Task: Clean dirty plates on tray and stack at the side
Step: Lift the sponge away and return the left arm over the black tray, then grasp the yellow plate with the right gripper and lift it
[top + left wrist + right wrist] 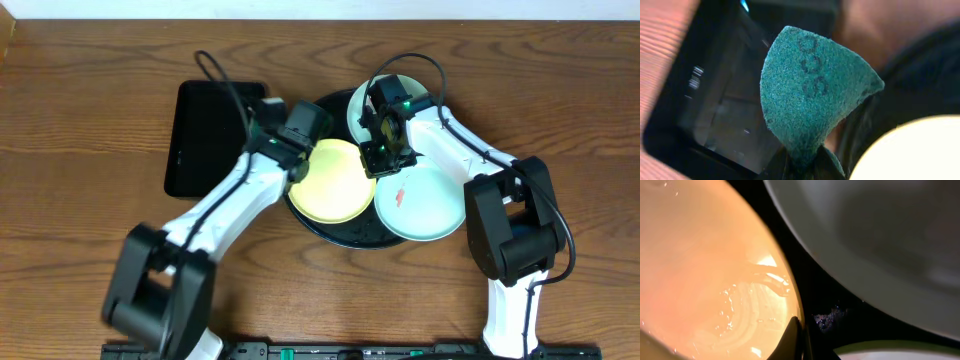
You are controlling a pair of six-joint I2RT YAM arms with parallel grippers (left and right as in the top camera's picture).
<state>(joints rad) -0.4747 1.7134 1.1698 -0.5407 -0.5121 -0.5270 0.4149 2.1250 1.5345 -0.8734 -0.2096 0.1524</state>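
While the left hand (807, 168) hangs by the left edge of the big round black tray (350, 238), it is squeezed tight on a fuzzy blue-green scrub pad (815, 95). The pad stands up from the hand and curls over on its right side. Behind it lies the smaller flat black tray with four corners (205, 140), on the brown wooden desk (90, 120).

Three plates sit in the round tray. The pale yellow round plate (335, 185) is on the left, near the left hand. The pale mint-blue round plate with a red smear (425, 205) is on the right, just beside the yellow one. The other pale mint-blue plate (357, 115) is at the back, partly under the right arm. The right hand (385, 150) is low where the three plates meet. It is shut.
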